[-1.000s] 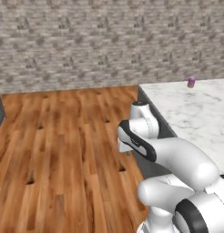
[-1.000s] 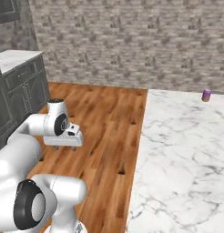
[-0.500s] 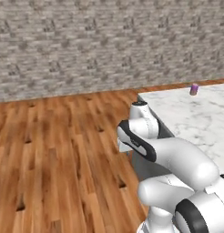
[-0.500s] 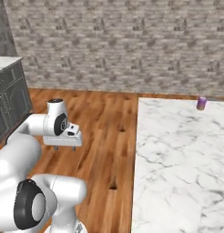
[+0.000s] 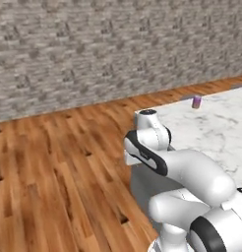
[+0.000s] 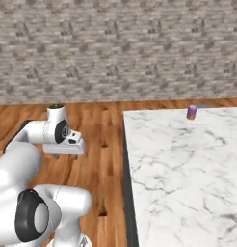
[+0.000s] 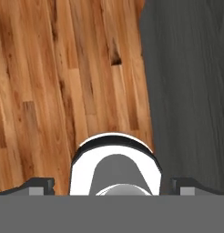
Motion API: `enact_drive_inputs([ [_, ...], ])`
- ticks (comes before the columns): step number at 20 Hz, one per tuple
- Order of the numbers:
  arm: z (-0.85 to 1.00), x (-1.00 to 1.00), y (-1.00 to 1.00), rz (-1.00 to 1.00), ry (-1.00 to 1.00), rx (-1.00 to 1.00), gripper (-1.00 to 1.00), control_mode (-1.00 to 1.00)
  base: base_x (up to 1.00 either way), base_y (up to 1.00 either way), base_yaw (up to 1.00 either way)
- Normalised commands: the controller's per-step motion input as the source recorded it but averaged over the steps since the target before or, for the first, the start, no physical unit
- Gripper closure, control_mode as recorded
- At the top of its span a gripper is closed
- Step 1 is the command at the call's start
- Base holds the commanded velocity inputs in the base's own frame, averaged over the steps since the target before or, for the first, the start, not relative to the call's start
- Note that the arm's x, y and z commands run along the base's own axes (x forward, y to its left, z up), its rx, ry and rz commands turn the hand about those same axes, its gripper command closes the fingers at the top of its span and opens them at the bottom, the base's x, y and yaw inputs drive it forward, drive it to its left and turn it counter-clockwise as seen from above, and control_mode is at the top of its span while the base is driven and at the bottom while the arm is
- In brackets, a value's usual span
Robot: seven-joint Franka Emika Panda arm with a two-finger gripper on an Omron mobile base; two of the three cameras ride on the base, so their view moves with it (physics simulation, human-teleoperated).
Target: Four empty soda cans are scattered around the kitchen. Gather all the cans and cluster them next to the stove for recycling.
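**Hand empty, can far off on surface**

While the arm sits folded low over the wood floor (image 5: 54, 167), the hand (image 6: 65, 155) points down with its fingers spread wide, grasping nothing. In the hand view the fingertips (image 7: 38, 185) stand well apart, above floor planks and a dark grey panel (image 7: 191, 91). One purplish-pink can (image 6: 191, 112) stands upright near the far edge of the marble surface (image 6: 188, 173), well apart from the hand. A grey brick wall (image 5: 118, 49) runs behind.
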Motion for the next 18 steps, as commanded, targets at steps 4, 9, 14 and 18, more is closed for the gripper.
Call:
enact_drive_inputs([
  [4, 0.0, 0.0, 0.0, 0.0, 0.0, 0.0, -1.0, 1.0, 0.46, 0.31, -0.52],
  [9, 0.0, 0.0, 0.0, 0.0, 0.0, 0.0, -1.0, 1.0, 0.4, 0.29, -0.6],
  [14, 0.0, 0.0, 0.0, 0.0, 0.0, 0.0, -1.0, 1.0, 0.4, 0.3, -0.59],
  [18, 0.0, 0.0, 0.0, 0.0, 0.0, 0.0, -1.0, 1.0, 0.41, 0.32, -0.55],
])
